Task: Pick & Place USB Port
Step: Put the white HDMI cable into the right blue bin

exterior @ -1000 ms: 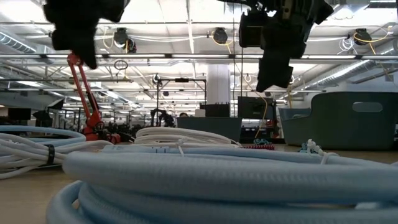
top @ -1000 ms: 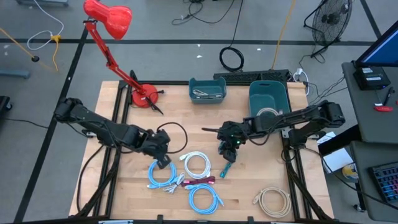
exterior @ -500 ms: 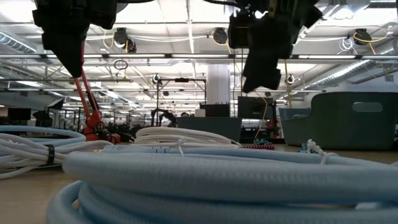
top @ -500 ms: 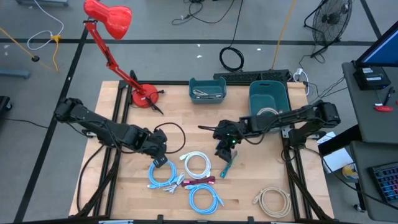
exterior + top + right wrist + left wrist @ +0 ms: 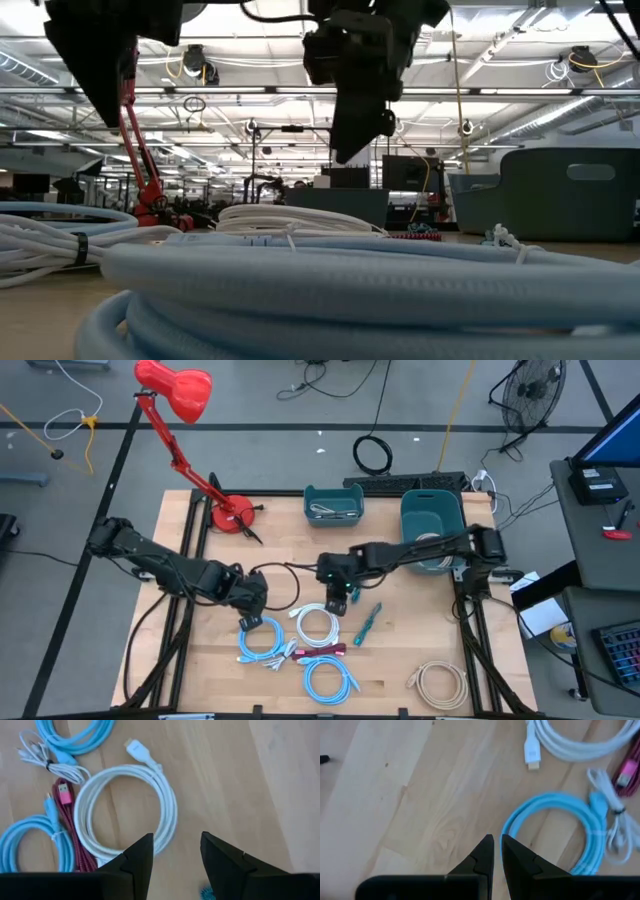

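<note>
Fingers of the right gripper [image 5: 172, 862] are spread apart with nothing between them, hovering over the white cable coil [image 5: 318, 624] mid-bench. Left gripper [image 5: 496, 851] has its fingers nearly pressed together, a thin gap only, empty, over the near-left blue cable coil [image 5: 555, 831]. White coil's plug [image 5: 138, 749] sticks out from the loop, lying flat on the bench [image 5: 400, 650]. Red-pink cable [image 5: 66, 815] lies just beside the white coil. Bundled teal cable lies to the right, long axis tilted diagonally.

- White coiled cable [image 5: 317, 624] at table centre.
- Pale-blue coiled cable [image 5: 259, 643] at its eight o'clock.
- Beige coiled cable [image 5: 438, 682] at four o'clock.
- Small teal bin [image 5: 333, 505] at twelve.
</note>
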